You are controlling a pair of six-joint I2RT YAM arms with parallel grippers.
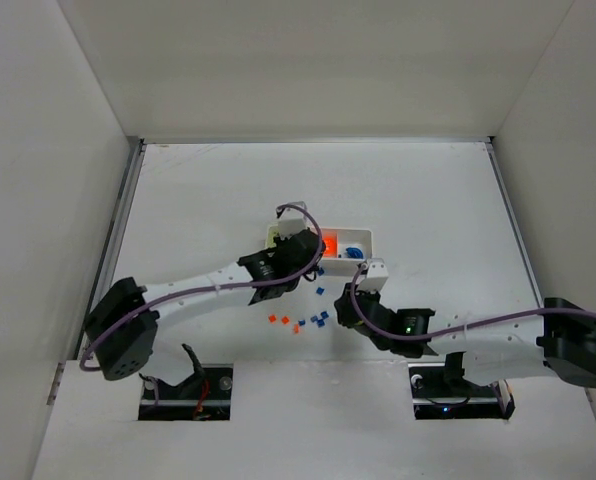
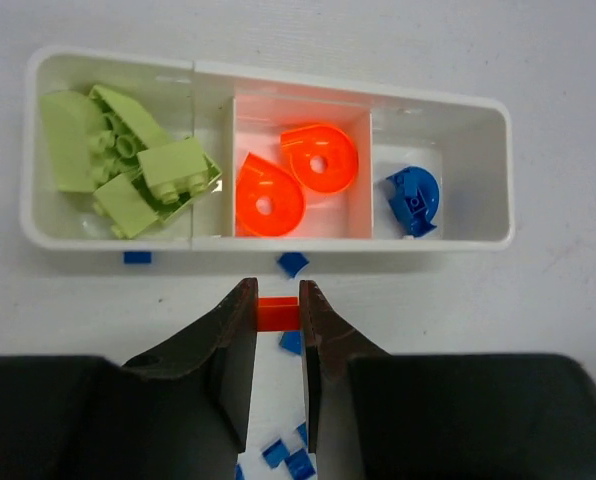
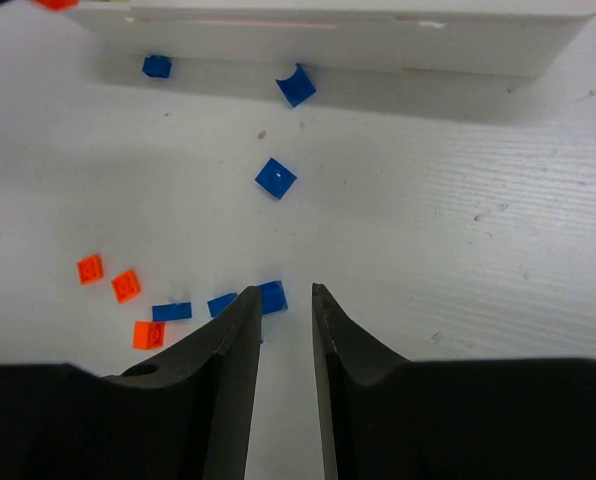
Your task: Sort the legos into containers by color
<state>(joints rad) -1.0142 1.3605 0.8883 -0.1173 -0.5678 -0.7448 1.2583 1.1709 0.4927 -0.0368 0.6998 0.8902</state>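
From above, a white bench is sitting boxed in by plain white walls on three sides. The tray is lying near mid-bench. The left gripper is hanging at the tray's near edge. The right gripper is reaching low over the bench, nearer the arm bases. Three orange bricks are lying loose in front of the tray, with blue bricks just beside them, too small here to count.

In the left wrist view the bench is showing plain matte white. The left gripper is pinching one orange brick between its fingertips, just in front of the middle compartment and not over it. The tray is holding a heap of lime bricks on the left, overlapping so their number is unclear. It is also holding two orange discs in the middle and one blue piece on the right. Two blue bricks are lying by the tray's near wall, and others are showing partly hidden by the fingers.

In the right wrist view the bench is showing faint grain and specks. The right gripper is holding its fingers slightly apart with nothing between them. Six blue bricks are lying here: two by the tray wall, one alone mid-bench, and three in a row by the left fingertip. Three orange bricks are lying to their left.
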